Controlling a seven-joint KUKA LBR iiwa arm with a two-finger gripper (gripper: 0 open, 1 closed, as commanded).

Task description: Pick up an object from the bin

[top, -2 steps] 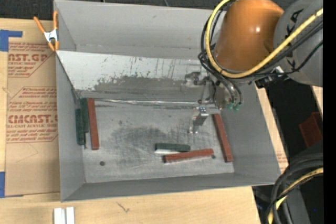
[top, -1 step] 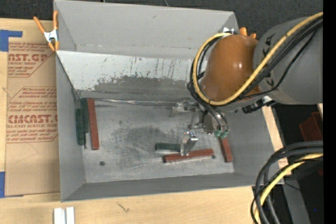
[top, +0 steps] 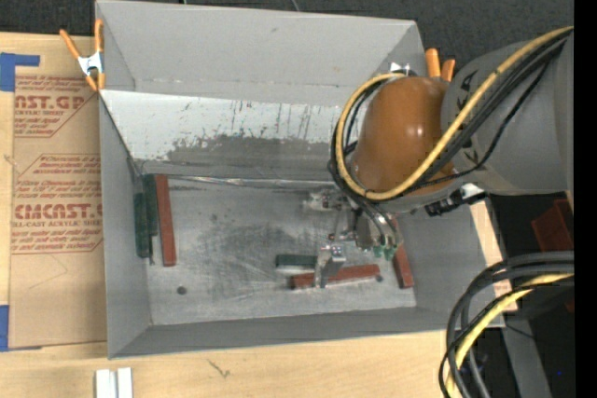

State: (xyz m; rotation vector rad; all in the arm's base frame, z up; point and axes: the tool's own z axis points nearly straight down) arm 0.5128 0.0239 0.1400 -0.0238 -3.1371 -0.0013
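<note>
My grey bin (top: 121, 200) has me low over its near-right floor. My fingers (top: 324, 267) are down at a red stick (top: 359, 273), beside a green stick (top: 294, 260). Clenched or released, I cannot tell. This looks like the grasping step; next I need a firm hold, then a straight lift.

A big grey arm (top: 522, 126) is showing at the right of the frame. It is wearing a round orange-brown cover (top: 401, 140). Yellow and black cables (top: 347, 121) are looping around that cover, and more are curling at the lower right. A small silvery gripper (top: 328, 264) is sticking out below the cover.
</note>
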